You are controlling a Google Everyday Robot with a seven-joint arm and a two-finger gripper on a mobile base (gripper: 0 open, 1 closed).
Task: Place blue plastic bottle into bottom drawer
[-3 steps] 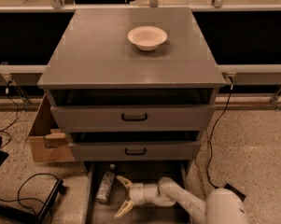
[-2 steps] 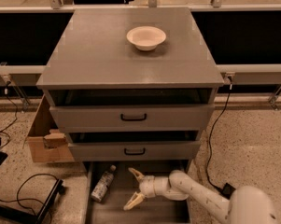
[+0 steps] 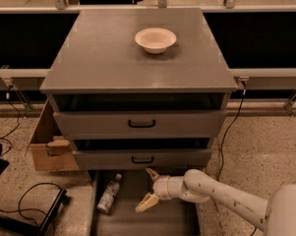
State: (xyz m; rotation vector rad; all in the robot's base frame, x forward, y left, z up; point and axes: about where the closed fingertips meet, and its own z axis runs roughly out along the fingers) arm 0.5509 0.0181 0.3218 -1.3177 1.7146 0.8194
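the blue plastic bottle (image 3: 109,193) lay on its side on the floor of the bottom drawer (image 3: 157,221), close along the drawer's left wall. its long axis ran near to far, with the white cap at the far end and tipped a little to the right, and the base toward the near left. to its right, apart from it and not touching, hung the gripper (image 3: 148,189), over the middle of the drawer floor. its two fingers (image 3: 151,174) were spread wide, one far and one near, with nothing between them. the arm reached in from the near right. judged from this, the bottle was already where the task wanted it, so any retreat should go right and near, away from the bottle, to avoid knocking it.
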